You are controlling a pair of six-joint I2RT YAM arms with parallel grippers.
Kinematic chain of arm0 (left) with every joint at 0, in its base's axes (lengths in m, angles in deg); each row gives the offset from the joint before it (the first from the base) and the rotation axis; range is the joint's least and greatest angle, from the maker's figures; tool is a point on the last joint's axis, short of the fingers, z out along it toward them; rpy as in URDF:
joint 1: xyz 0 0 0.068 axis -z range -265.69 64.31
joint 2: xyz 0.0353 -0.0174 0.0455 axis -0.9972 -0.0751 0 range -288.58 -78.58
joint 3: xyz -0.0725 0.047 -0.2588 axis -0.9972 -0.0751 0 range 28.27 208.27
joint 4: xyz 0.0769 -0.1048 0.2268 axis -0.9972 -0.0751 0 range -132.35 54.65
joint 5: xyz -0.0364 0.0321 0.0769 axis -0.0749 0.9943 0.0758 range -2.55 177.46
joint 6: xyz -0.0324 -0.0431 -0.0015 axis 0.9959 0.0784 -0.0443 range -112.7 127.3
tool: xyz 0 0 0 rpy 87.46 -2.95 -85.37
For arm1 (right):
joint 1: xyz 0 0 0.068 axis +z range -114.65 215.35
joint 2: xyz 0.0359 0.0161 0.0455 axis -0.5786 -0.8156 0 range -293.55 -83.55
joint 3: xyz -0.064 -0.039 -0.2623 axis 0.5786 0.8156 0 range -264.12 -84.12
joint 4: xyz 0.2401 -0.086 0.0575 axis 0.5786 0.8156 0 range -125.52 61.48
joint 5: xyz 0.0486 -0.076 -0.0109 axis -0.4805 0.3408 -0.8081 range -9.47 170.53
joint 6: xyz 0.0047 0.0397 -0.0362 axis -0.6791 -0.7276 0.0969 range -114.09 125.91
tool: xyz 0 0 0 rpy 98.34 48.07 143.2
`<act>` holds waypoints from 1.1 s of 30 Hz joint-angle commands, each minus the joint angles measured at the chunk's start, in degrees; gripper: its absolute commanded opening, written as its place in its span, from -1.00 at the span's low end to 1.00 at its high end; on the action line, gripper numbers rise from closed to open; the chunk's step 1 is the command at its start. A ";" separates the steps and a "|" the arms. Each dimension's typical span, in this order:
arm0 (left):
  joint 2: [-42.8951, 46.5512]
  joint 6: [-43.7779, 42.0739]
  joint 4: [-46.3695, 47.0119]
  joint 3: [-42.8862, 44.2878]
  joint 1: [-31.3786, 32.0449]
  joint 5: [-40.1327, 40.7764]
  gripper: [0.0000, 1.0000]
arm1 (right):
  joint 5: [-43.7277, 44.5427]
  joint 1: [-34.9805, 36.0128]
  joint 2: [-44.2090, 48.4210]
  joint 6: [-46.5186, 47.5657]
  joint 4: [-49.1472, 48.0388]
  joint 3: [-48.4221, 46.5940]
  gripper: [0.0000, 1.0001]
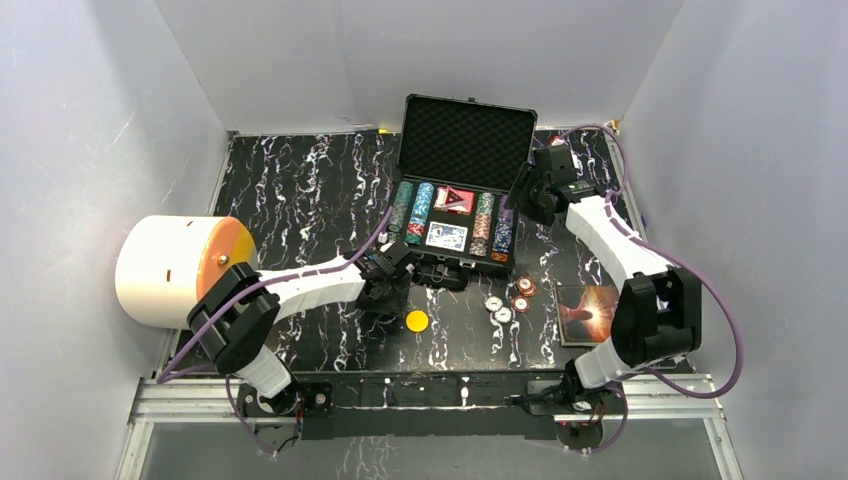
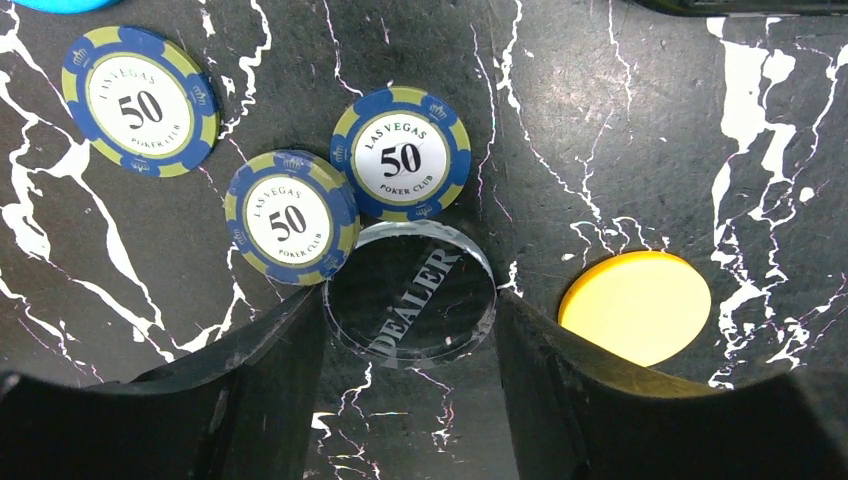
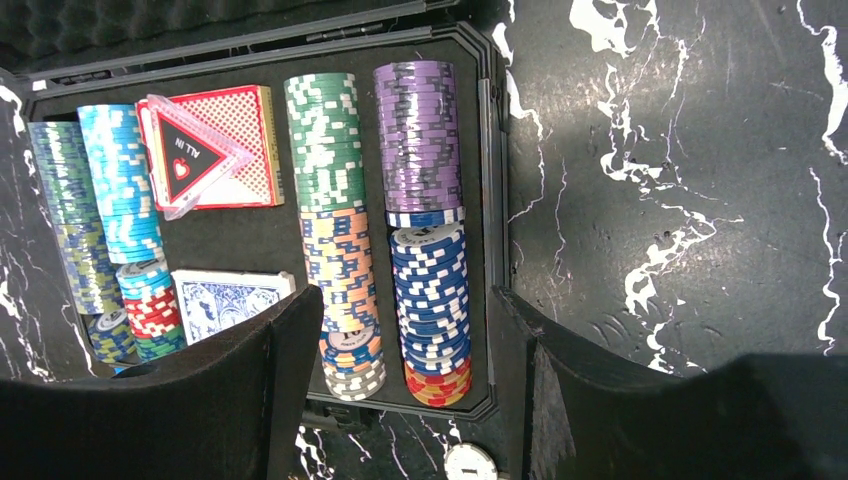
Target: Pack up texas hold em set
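Dealer button (image 2: 411, 300) centred within wide-open left gripper (image 2: 410, 293), yellow disc (image 2: 635, 305) just outside its span.

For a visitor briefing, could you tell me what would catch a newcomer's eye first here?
The open black case at the far middle, packed with multicoloured chips. Next, the big white cylinder at the left edge, and a clear DEALER disc between the left arm's fingers.

Bright, even light from above in the top view, white walls (image 1: 80, 150) glowing, shadows soft and short. Both wrist views are crisp on the marbled tabletop (image 2: 650, 130), while the near fingers (image 2: 250, 400) loom dark and blurred.
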 commanded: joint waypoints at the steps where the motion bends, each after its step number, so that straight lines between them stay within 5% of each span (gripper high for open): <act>1: -0.65 0.17 -3.26 -0.48 0.07 3.49 -0.10 | 1.83 -0.26 3.37 0.95 -2.77 -0.24 0.39; 15: 10.23 -6.94 -2.47 11.99 0.02 7.23 -0.12 | 4.52 -0.35 6.33 0.71 -2.47 1.86 0.39; 24: -7.93 -12.83 3.68 31.63 0.05 0.05 -0.11 | 4.65 -1.43 7.17 -0.69 -1.13 2.63 0.40; 33: -23.04 -12.94 0.65 45.09 -0.08 3.05 -0.08 | 4.84 -3.13 9.60 -1.06 -0.51 4.53 0.40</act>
